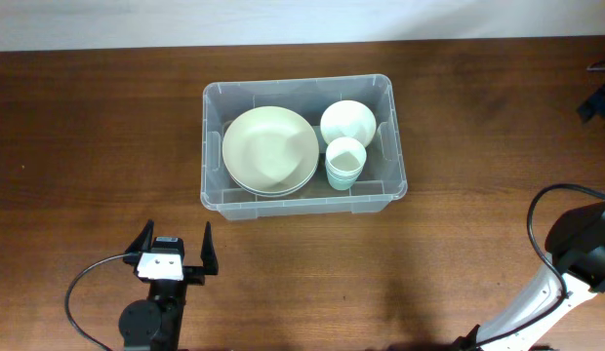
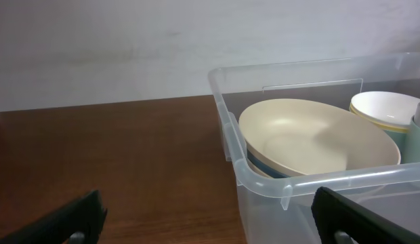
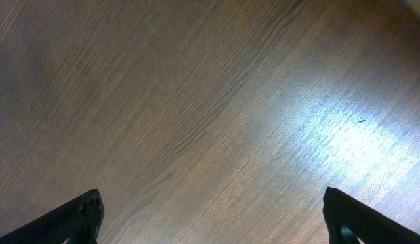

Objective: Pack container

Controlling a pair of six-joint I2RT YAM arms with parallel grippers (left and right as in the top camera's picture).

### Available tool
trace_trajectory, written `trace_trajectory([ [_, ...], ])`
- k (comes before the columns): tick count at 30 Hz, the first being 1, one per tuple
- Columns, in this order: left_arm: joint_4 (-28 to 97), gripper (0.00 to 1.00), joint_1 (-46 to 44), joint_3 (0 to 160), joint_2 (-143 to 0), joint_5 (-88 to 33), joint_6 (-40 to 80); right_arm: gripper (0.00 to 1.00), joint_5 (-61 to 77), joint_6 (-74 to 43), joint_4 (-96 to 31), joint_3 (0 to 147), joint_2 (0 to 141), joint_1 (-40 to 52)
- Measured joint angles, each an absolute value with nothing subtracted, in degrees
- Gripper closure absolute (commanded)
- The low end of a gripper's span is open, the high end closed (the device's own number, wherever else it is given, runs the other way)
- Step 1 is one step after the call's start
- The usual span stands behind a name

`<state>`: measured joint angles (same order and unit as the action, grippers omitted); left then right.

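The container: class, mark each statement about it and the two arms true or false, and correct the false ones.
1. The container holds plates, a bowl and cups. True.
2. The cups stand left of the plates. False: they stand right of them, beside the bowl.
3. The left end effector is open and empty. True.
4. The right end effector grips the bowl. False: it is open over bare table.
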<state>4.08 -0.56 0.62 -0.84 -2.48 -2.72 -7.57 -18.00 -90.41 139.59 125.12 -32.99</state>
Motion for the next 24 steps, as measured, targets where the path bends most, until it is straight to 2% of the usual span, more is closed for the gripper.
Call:
trace_trajectory([
  [7,4.08,0.01,-0.56,0.62,-0.84,-2.46,-2.72,0.01,-5.85,-18.00,-86.61,139.55,124.60,-31.90],
  [13,4.08,0.01,-0.56,0.62,-0.84,-2.31,-2.72,0.01,-5.48,-18.00,-74.61,135.63,116.95,-26.11],
  [18,4.08,0.01,-0.56,0.62,-0.84,-2.28,-2.72,0.01,-4.89,-17.98,-56.31,119.63,100.31,-20.14],
  [24,4.08,0.01,-0.56,0.62,-0.84,-2.26,-2.72,0.01,-4.89,-13.30,-44.84,101.73,84.23,-15.40],
])
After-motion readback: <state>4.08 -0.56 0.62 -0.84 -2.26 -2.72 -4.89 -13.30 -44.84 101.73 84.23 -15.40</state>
